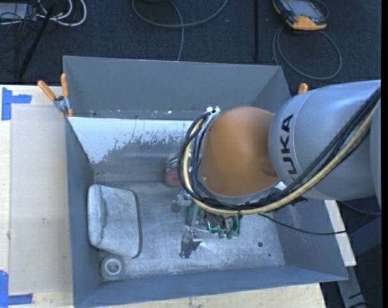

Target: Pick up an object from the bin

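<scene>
My gripper (190,244) reaches down under the orange cover to the bin floor, right of the middle and near the front wall. A small pinkish thing (172,176) lies just behind it toward the back wall, partly hidden by the arm's cables. A grey-white, flat, rounded pad (113,220) lies on the floor to the gripper's left, well apart from it. Nothing shows in the gripper's grasp.
A small pale ring-shaped roll (111,266) sits in the front left corner, just in front of the pad. The arm, with its orange cover and looped cables, hides part of the bin's right half. Bare floor lies between pad and gripper.
</scene>
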`<state>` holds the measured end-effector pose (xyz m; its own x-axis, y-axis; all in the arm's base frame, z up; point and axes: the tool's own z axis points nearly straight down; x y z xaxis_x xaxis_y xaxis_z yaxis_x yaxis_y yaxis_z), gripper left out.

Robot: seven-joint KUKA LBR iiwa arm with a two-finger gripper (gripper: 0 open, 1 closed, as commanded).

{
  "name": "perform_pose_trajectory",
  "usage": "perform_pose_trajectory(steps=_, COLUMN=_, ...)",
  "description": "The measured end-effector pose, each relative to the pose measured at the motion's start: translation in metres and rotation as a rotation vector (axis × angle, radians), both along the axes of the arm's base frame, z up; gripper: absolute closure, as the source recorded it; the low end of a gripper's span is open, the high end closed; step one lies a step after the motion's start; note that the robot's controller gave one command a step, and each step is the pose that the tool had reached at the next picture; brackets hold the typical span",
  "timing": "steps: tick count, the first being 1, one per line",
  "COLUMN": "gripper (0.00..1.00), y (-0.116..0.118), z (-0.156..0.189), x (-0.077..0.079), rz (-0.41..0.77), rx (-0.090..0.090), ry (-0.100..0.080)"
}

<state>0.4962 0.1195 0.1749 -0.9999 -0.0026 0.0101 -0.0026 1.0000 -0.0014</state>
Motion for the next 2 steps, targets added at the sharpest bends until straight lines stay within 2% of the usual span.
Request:
perform_pose_trajectory(steps=1, gripper=0.0, y=-0.064, z=-0.046, x=0.032, rz=-0.071, rx=-0.002, ry=-0.005)
perform_pose_trajectory(steps=2, gripper=0.0, y=-0.07, z=-0.101, x=0.053, rz=-0.111, rx=0.006, ry=-0.027)
